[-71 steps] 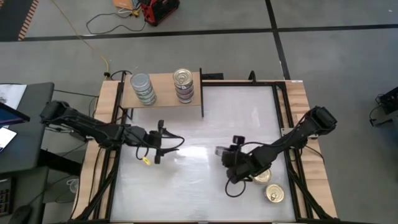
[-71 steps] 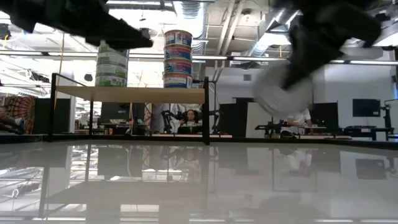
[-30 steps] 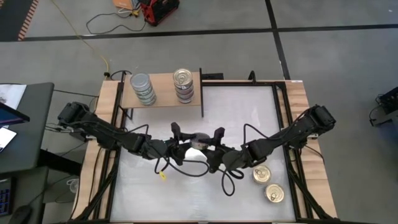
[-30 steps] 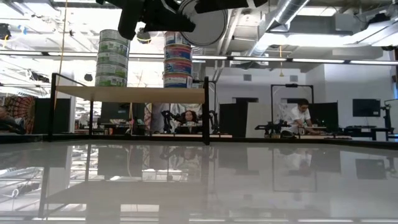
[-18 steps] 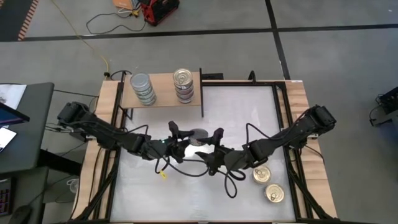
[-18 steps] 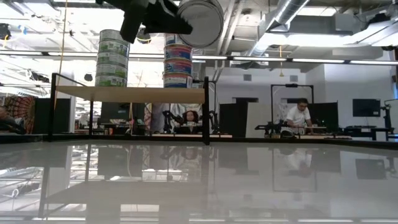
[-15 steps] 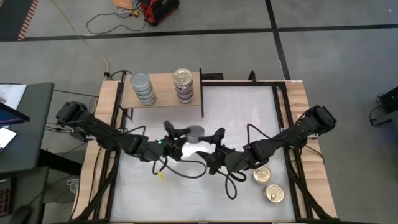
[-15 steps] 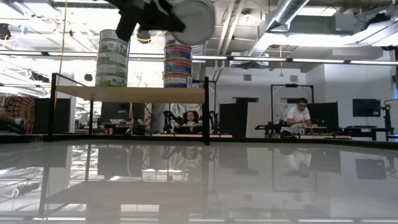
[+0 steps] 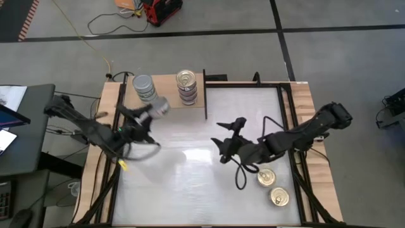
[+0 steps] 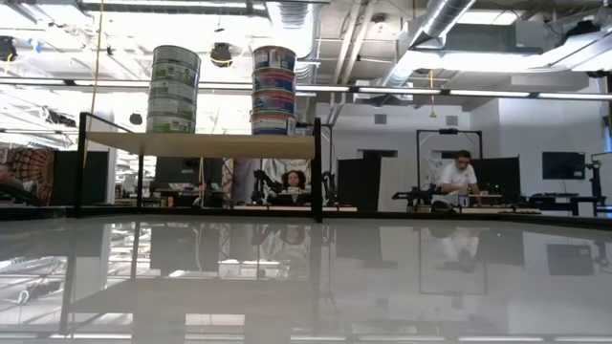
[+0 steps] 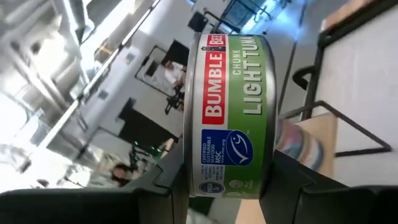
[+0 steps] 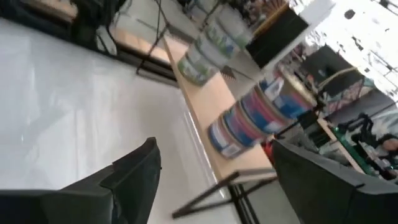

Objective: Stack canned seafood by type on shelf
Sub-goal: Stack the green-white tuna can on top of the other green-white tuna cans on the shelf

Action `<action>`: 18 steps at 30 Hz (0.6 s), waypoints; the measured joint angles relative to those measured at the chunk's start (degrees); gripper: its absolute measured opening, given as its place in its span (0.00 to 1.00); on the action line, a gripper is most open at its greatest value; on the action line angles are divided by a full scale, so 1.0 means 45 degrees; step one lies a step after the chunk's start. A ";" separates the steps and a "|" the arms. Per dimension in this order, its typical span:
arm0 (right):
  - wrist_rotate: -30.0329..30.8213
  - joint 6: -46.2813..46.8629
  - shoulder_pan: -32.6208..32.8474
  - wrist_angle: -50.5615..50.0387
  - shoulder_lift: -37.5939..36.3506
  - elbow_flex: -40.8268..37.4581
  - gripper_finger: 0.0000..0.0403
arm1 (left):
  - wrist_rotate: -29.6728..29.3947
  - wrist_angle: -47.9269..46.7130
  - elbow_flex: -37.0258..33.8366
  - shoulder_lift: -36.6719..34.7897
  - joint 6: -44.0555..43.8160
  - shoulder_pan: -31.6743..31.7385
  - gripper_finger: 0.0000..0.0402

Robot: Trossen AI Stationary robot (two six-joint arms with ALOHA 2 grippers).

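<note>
The shelf [image 9: 166, 96] stands at the table's far left and carries two stacks of canned seafood. The silver-lidded, green-labelled stack [image 9: 143, 86] [image 10: 173, 89] is on its left. The gold-lidded, blue-and-pink stack [image 9: 186, 82] [image 10: 273, 89] is on its right. My left gripper [image 9: 152, 111] hovers just in front of the green stack, shut on a green-labelled tuna tin [image 11: 227, 118]. My right gripper [image 9: 225, 139] stands open over the table's middle with nothing between its fingers. Two gold-lidded tins [image 9: 266, 178] [image 9: 280, 197] rest on the table at the near right. My left gripper pinches the tin between its two fingers [image 11: 287, 177], one on each flat end [image 11: 271, 149], so the green label wall faces the wrist camera. The fingers come roughly level from the table's left. The tin is lifted clear and tilted.
A thin dark upright panel [image 9: 204, 94] closes the shelf's right end. Wooden rails [image 9: 302, 158] run along the table's left and right sides. The white tabletop [image 9: 190, 190] lies bare between the arms and in front of them.
The two grippers met over the table's middle with the tin between them. My right gripper opened, let go of it and drew back toward the right. My left gripper kept the tin, rose, turned and swung toward the far left, up to the shelf.
</note>
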 joint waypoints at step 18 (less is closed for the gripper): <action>-0.1841 -0.1418 -0.1857 0.2499 0.0096 -0.0819 0.83 | -0.0501 -0.6928 0.1758 -0.3436 -0.0919 0.0688 0.34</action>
